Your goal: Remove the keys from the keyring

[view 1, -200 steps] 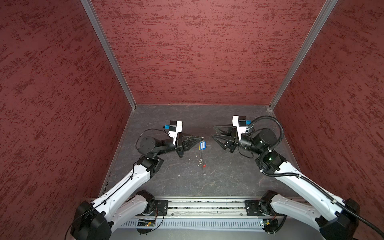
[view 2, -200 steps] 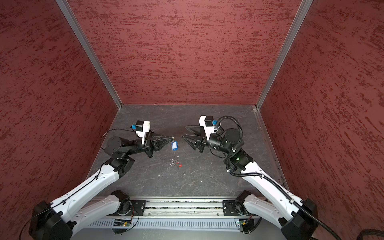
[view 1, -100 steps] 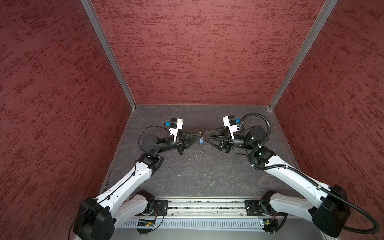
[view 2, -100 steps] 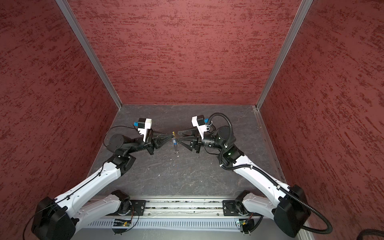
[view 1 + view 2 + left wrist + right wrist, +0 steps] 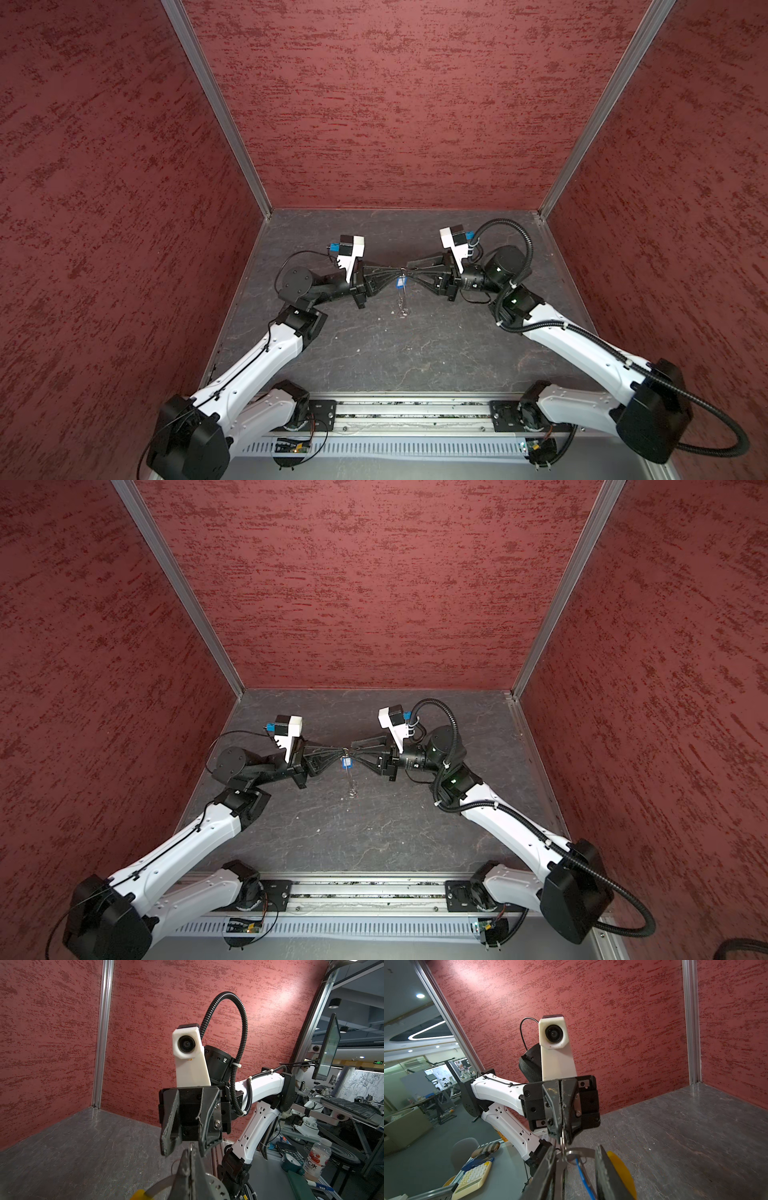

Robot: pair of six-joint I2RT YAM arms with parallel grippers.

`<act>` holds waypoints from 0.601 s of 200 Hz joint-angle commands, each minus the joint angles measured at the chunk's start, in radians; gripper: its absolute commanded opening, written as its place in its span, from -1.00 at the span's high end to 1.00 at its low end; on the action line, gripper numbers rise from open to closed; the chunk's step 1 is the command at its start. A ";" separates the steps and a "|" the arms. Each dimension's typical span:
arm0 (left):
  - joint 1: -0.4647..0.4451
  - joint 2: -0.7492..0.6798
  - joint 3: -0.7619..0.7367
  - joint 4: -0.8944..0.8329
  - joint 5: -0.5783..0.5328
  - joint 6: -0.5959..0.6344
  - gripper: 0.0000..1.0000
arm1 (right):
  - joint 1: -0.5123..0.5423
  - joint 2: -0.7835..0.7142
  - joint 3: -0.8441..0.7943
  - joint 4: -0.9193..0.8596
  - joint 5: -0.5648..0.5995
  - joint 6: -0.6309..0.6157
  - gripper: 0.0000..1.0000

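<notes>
Red textured walls (image 5: 374,104) box me in on the left, far & right sides. Under me is the dark grey bench (image 5: 415,357), seen in both top views. My left arm (image 5: 266,361) comes in from near-left and my right arm (image 5: 582,345) from near-right. Both bend inward, so the two grippers meet tip to tip over mid-bench, a bit toward the far side and lifted off the surface.

My left gripper (image 5: 395,273) has its fingers pressed flat together, pinching the keyring (image 5: 581,1150) by a small ring (image 5: 562,1140) right at the tips. My right gripper (image 5: 409,268) is spread partway, w/ its fingers (image 5: 169,1126) apart on either side of that same ring. I can't tell if the pads touch metal.

The keyring hangs btwn the two grippers. Its silvery band sits in the gap of my right gripper, and the yellow segment (image 5: 619,1169) curves off just beside one finger. The blue tag (image 5: 400,283) dangles just under the meeting point. Thin silvery bits (image 5: 402,303) hang below the tag toward the bench, too small to tell key from wire, and I can't tell if they reach the surface.
</notes>
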 commanded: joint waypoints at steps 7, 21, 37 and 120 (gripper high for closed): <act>0.015 0.014 0.024 0.056 0.007 -0.021 1.00 | -0.005 0.000 0.038 0.042 -0.027 0.004 0.43; 0.014 0.021 0.026 0.065 0.010 -0.027 1.00 | -0.005 0.001 0.040 0.036 -0.026 -0.003 0.48; 0.015 0.025 0.028 0.067 0.011 -0.028 1.00 | -0.004 0.004 0.042 0.039 -0.029 -0.003 0.53; 0.015 0.027 0.026 0.080 0.011 -0.040 1.00 | -0.005 0.036 0.056 0.080 -0.046 0.029 0.78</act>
